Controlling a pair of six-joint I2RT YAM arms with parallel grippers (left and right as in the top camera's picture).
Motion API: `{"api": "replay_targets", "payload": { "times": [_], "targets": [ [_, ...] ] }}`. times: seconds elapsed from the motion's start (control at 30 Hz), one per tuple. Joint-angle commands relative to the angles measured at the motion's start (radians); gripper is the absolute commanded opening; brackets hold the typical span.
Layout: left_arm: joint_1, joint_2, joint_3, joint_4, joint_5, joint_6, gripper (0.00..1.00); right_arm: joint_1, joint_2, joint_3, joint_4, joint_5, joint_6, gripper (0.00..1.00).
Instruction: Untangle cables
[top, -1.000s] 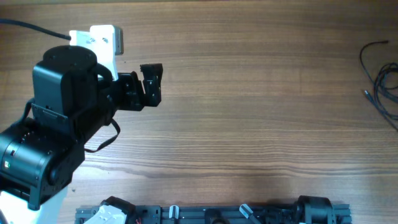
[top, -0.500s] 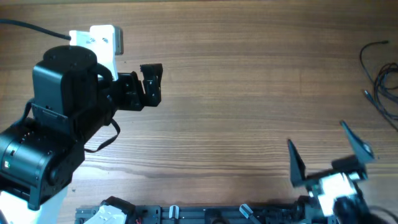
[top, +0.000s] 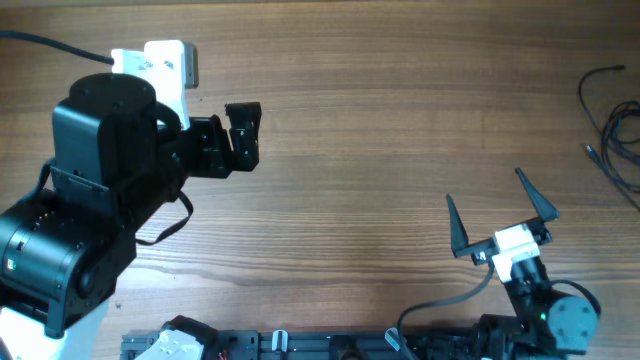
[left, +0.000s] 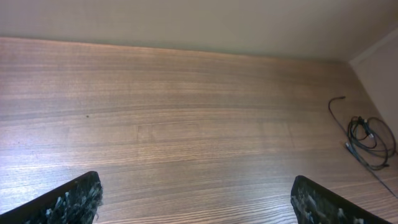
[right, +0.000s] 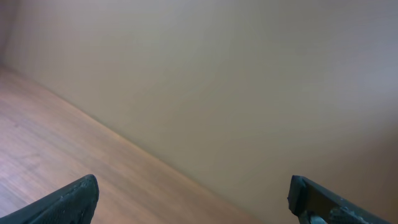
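Nearest to me, at the near right of the worktop, the right tool has its two fingers spread wide and holds nothing. Its camera looks mostly at the wall, so I judge it is not yet aimed at anything. Further in, on the left, the left tool is released too and points across the bare wood towards the right. The cables lie at the far right edge, loosely looped, well apart from both tools. I think the right arm should reach for them, being on their side.
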Motion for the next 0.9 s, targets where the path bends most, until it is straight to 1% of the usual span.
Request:
{"api": "replay_targets", "payload": {
  "times": [0.0,0.13,0.23,0.27,0.4,0.5,0.87],
  "targets": [
    [-0.003,-0.004,0.011,0.0,-0.01,0.021,0.99,0.002,-0.006,-0.079,0.023,0.113,0.091,1.0],
    [-0.003,-0.004,0.011,0.0,-0.01,0.021,0.99,0.002,-0.006,-0.134,0.029,0.123,0.109,1.0],
    [-0.003,-0.004,0.011,0.0,-0.01,0.021,0.98,0.002,-0.006,-0.159,0.027,0.182,0.178,1.0],
    [-0.003,-0.004,0.011,0.0,-0.01,0.021,0.96,0.003,-0.006,-0.161,0.006,0.213,0.202,1.0],
    [-0.003,-0.004,0.011,0.001,-0.01,0.021,0.95,0.002,-0.006,-0.161,-0.066,0.245,0.201,1.0],
    [-0.003,-0.004,0.011,0.001,-0.01,0.021,0.95,0.002,0.023,-0.16,-0.064,0.254,0.259,1.0],
    [-0.003,-0.005,0.011,0.001,-0.011,0.021,0.95,0.002,0.145,-0.16,-0.063,0.254,0.261,1.0]
  ]
}}
